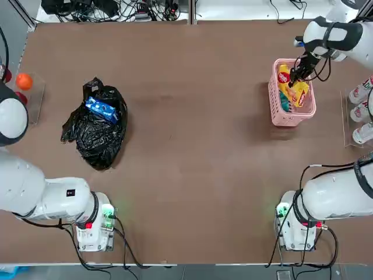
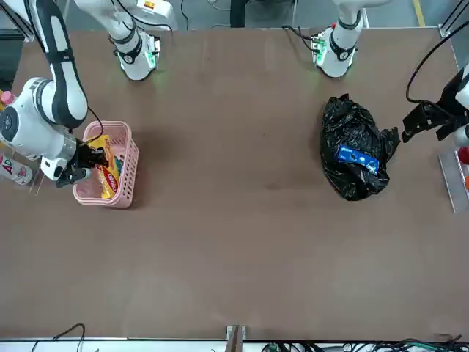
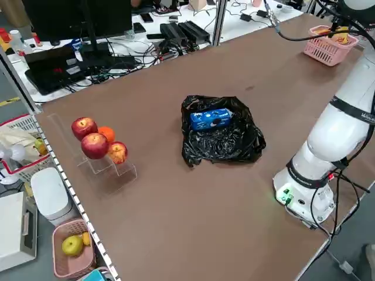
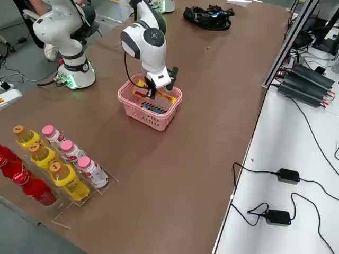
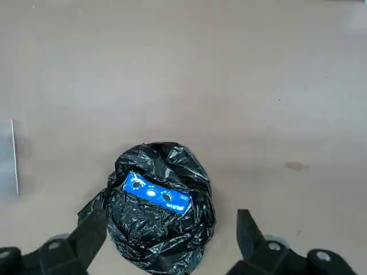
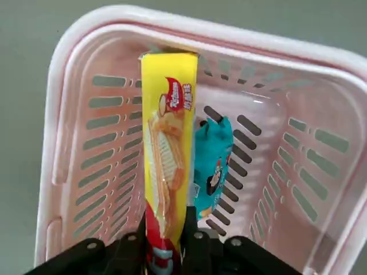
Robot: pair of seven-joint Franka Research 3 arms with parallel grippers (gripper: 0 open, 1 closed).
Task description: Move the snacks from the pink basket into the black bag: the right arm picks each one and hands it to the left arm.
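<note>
Yellow red-marked snack packet [image 6: 166,172], pinched at one end by the closed right end effector [image 6: 166,252], seemingly could snag the pink slotted plastic basket [image 6: 86,137] rim and slip.

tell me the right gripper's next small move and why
Probably lift straight up. The right gripper is shut on the yellow packet, whose far end still sits inside the basket beside the teal packet, so it must clear the rim first.

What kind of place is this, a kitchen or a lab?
Most likely a robotics lab: two white robot arms bolted to a brown table, cables and power supplies along its edge, bottles lined up in racks.
</note>
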